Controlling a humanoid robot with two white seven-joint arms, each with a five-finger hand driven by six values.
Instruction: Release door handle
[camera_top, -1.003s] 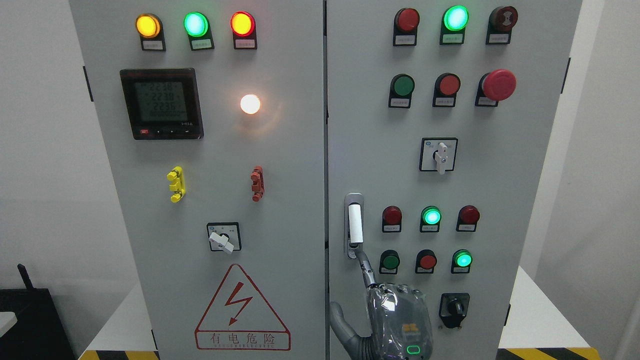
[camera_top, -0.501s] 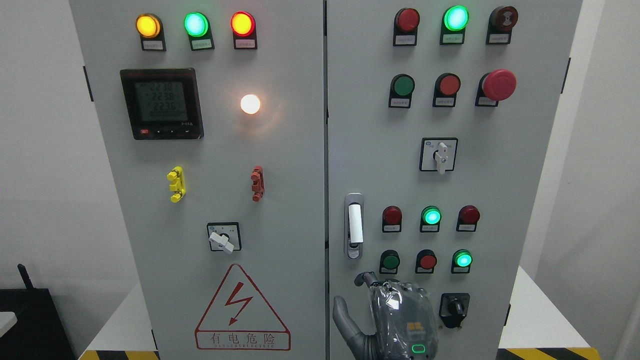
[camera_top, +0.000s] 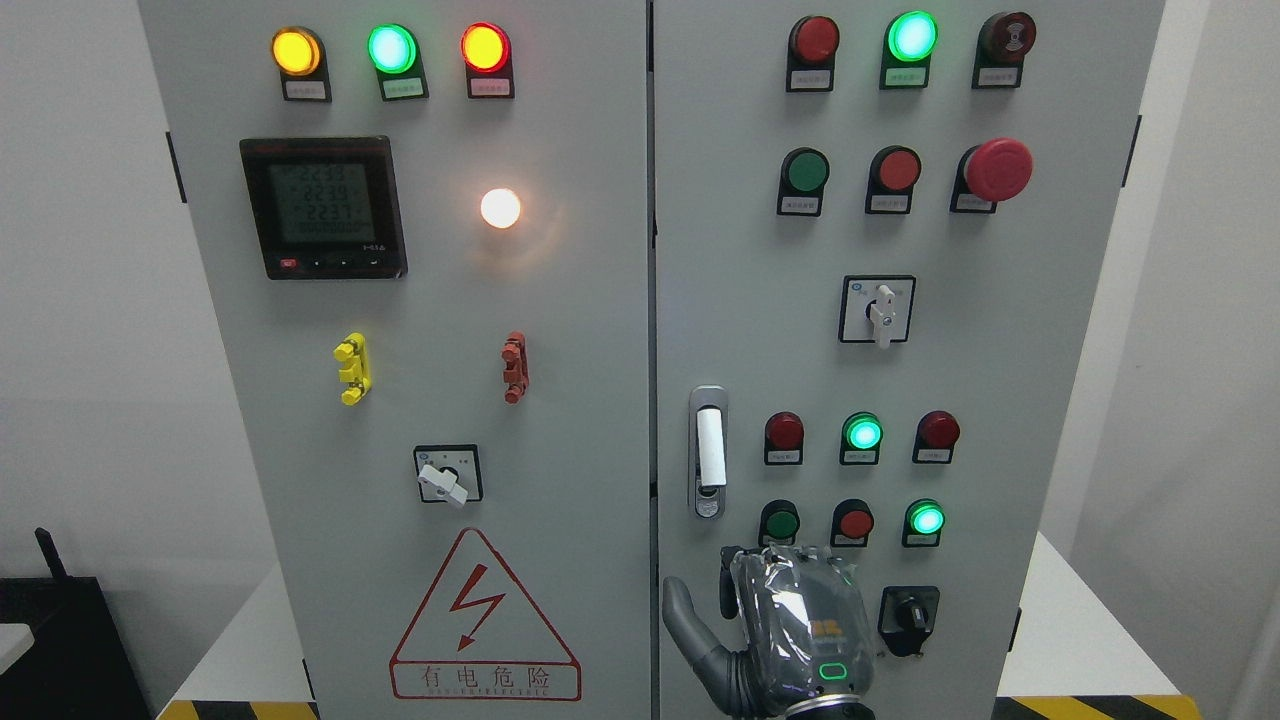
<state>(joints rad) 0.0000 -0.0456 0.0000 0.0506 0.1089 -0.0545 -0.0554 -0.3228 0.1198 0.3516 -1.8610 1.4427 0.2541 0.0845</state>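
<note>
You have bare panel between the right hand (camera_top: 790, 630) and the door handle (camera_top: 708, 452) above it, while the green and red push buttons (camera_top: 817, 522) crowd its upper right and the black rotary switch (camera_top: 908, 620) sits just beside it.

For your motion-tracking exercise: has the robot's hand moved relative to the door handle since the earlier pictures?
Yes. The right hand has risen slightly and is off the door handle; its fingers, earlier touching the handle's base, now sit curled below it.

Lit indicator lamps (camera_top: 391, 48), a meter (camera_top: 324, 207), perhaps showing voltages.
</note>
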